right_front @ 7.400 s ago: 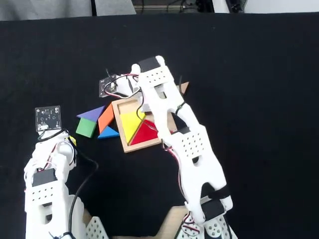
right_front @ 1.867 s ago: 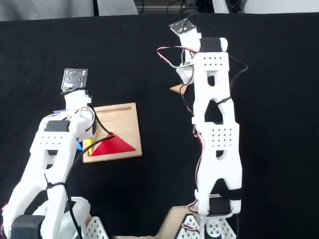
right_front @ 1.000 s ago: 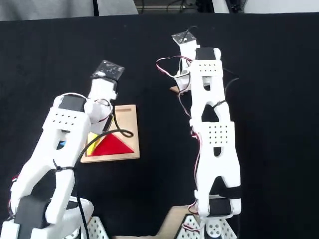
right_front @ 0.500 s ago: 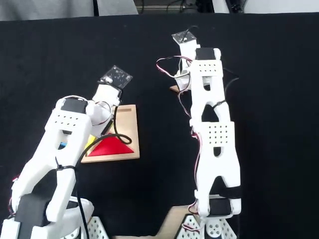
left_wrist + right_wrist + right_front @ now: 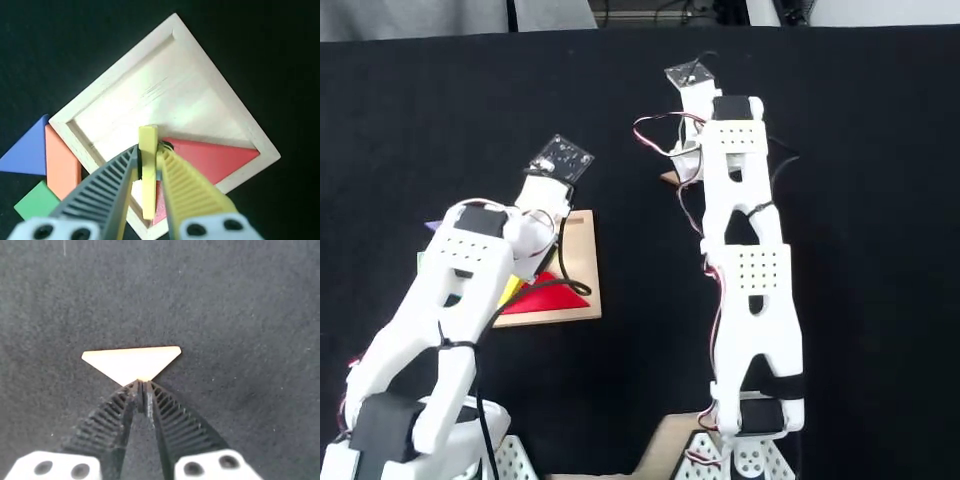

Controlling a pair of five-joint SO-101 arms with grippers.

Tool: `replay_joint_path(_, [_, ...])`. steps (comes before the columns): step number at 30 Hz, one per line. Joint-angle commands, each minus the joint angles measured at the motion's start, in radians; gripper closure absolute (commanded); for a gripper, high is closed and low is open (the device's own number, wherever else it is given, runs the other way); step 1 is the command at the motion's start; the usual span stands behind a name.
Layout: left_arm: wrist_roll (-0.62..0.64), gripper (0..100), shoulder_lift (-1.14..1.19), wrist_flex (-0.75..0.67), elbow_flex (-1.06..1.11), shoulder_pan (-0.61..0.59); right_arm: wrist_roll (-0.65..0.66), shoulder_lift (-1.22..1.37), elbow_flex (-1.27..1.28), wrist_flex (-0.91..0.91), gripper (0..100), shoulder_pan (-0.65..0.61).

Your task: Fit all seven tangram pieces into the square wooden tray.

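Left claw (image 5: 148,152), gripping the yellow triangle piece (image 5: 148,180) on edge, has swung over the square wooden tray (image 5: 165,95); laying flat remains.

Looks like a robotics lab bench: black cloth-covered table (image 5: 860,150), two white perforated arms (image 5: 752,280) with loose servo wiring (image 5: 650,127), cables (image 5: 705,12) behind.

White perforated arms (image 5: 750,290), red-black cables (image 5: 655,112), grey-and-yellow ribbed left hand (image 5: 148,152).
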Motion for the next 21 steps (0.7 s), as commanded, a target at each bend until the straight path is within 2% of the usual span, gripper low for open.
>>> replay_joint_path(1, [0.008, 97, -0.002, -0.052, 0.048, 0.013, -0.006, 0.015, 0.008, -0.021, 98.8, -0.014])
replay_joint_path(6, [0.003, 96, -0.012, -0.06, 0.065, -0.012, -0.006, 0.015, 0.008, -0.021, 98.8, -0.014])
replay_joint_path(12, [0.009, 83, -0.012, -0.064, 0.067, -0.091, -0.006, 0.015, 0.008, -0.021, 98.8, -0.014])
replay_joint_path(21, [0.005, 84, -0.012, -0.066, 0.047, -0.124, -0.006, 0.015, 0.008, -0.021, 98.8, -0.014])
